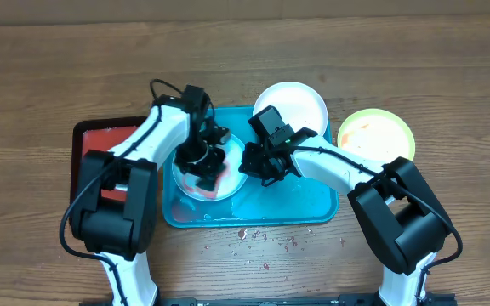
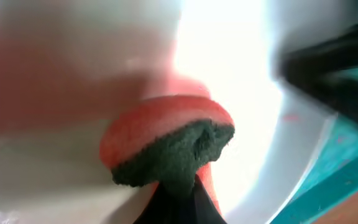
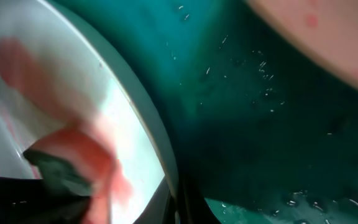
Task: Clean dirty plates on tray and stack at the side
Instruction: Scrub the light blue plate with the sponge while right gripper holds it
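On the left half of the turquoise tray (image 1: 304, 204) lies a light-blue rimmed plate (image 1: 182, 178) smeared with red sauce. My left gripper (image 1: 204, 174) is shut on a red sponge (image 2: 166, 130) with a dark green scrub face, pressed onto the plate's (image 2: 73, 74) inside. My right gripper (image 1: 249, 161) is shut on that plate's right rim (image 3: 160, 155), over the wet tray floor (image 3: 241, 124). A white plate (image 1: 292, 106) lies at the tray's far right corner. A yellow-green rimmed plate (image 1: 377, 136) rests on the table to the right.
A smaller dark-rimmed red tray (image 1: 100, 149) sits left of the turquoise one, under my left arm. Red specks and droplets (image 1: 262, 242) dot the wooden table in front of the tray. Water drops lie on the tray floor.
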You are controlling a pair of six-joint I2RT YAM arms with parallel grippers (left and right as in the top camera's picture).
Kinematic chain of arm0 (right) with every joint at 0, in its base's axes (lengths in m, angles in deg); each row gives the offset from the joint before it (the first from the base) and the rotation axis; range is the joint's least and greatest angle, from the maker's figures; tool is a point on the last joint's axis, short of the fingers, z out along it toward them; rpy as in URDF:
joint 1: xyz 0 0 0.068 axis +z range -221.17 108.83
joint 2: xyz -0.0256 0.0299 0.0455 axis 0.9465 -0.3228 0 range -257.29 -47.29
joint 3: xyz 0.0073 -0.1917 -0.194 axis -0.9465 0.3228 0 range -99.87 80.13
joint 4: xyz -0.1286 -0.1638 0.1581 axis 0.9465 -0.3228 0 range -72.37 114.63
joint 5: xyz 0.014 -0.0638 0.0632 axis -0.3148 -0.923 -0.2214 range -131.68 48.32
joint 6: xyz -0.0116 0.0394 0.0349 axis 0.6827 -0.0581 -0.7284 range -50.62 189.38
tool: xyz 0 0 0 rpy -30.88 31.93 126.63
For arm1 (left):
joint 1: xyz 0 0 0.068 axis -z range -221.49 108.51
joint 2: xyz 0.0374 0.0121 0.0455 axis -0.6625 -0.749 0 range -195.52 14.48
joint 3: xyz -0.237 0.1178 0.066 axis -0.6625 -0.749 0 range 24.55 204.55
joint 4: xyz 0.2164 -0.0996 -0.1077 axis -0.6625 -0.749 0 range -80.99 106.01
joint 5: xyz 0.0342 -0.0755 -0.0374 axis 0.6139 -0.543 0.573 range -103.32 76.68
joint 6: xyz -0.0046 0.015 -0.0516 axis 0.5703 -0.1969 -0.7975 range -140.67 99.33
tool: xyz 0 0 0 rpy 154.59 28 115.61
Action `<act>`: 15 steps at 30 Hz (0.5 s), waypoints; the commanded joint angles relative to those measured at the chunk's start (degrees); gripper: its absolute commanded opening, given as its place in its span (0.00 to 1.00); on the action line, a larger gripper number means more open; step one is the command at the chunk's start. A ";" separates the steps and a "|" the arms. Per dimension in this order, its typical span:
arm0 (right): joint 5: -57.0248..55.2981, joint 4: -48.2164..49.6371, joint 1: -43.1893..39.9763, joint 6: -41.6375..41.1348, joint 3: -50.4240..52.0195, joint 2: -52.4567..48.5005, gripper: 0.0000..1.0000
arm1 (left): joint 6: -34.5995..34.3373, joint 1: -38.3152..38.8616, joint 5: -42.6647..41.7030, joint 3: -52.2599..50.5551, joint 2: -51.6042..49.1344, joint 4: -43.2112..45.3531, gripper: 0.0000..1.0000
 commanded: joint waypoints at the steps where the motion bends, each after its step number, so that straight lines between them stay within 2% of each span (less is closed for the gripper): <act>1: -1.36 0.04 -0.37 -0.61 0.57 -1.09 0.04 | -4.55 0.26 2.99 -0.22 -1.27 7.04 0.04; 3: -1.36 0.04 -0.37 -0.61 0.57 -1.09 0.04 | -16.46 0.00 15.02 -0.22 -1.27 11.39 0.04; 4: -1.36 0.04 -0.37 -0.61 0.57 -1.09 0.04 | -24.28 -0.15 23.78 -0.22 -1.27 13.11 0.04; 6: -1.36 0.02 -0.37 -0.59 0.57 -1.09 0.04 | -38.03 -0.26 38.42 -0.22 -1.27 13.18 0.04; 8: -1.36 0.04 -0.37 -0.37 0.57 -1.09 0.04 | -48.17 -0.24 46.97 -0.22 -1.29 11.02 0.04; 11: -1.33 0.04 -0.37 -0.35 0.57 -1.09 0.04 | -49.20 -0.04 44.85 -0.22 -1.27 7.69 0.04; 15: -1.20 0.11 -0.37 -0.37 0.57 -1.09 0.04 | -39.54 0.55 28.59 -0.22 -1.27 2.25 0.05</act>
